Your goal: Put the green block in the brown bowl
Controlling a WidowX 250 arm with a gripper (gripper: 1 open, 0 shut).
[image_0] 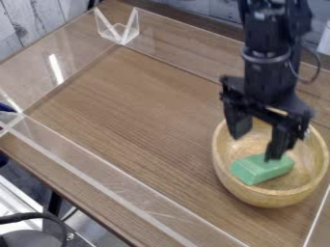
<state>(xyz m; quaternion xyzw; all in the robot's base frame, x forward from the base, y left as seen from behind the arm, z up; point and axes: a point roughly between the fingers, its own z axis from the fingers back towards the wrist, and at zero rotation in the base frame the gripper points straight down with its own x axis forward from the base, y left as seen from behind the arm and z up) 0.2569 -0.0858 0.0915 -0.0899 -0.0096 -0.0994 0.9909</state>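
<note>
The green block (261, 171) lies flat inside the brown bowl (230, 170), a round tan wooden bowl at the right front of the table. My gripper (261, 129) hangs straight down above the bowl's rear half, black fingers spread wide and open, nothing between them. One fingertip (277, 150) shows just above the block, clear of it. The block rests free on the bowl's floor.
A clear acrylic wall (77, 135) borders the wooden table (129, 96) along the left and front. A small clear stand (116, 27) sits at the far left corner. The black arm (271, 39) rises above the bowl at the right.
</note>
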